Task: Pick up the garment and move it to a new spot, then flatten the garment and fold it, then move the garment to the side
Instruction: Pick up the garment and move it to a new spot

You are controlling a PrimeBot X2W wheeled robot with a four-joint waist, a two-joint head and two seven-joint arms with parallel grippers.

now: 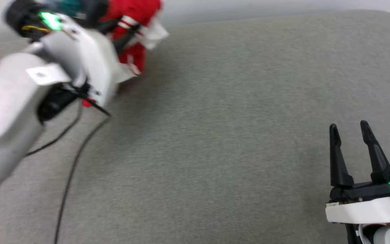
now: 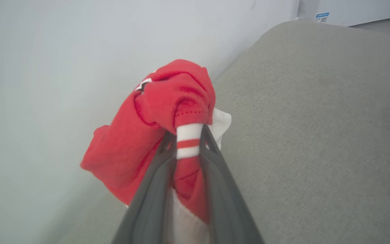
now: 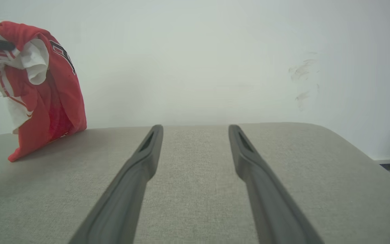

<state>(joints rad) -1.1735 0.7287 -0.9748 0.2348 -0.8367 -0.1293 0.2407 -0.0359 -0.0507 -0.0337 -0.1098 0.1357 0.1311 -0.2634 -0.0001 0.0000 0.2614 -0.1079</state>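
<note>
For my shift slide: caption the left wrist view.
Left hand clamps the bunched garment at its striped trim, beside a grey surface.

The blurred left forearm point(image 1: 8, 101) hides much of the garment point(image 1: 137, 13).

The head camera looks steeply down from above and behind the right hand point(image 1: 350, 126) onto the grey fabric table point(image 1: 215, 142). The left wrist camera sits close behind the left hand point(image 2: 188, 134), facing the jersey point(image 2: 154, 112) and wall point(image 2: 46, 67) past its fingertips. The right wrist camera skims low along the table toward that wall. All three share the jersey, far left of the right hand.
</note>
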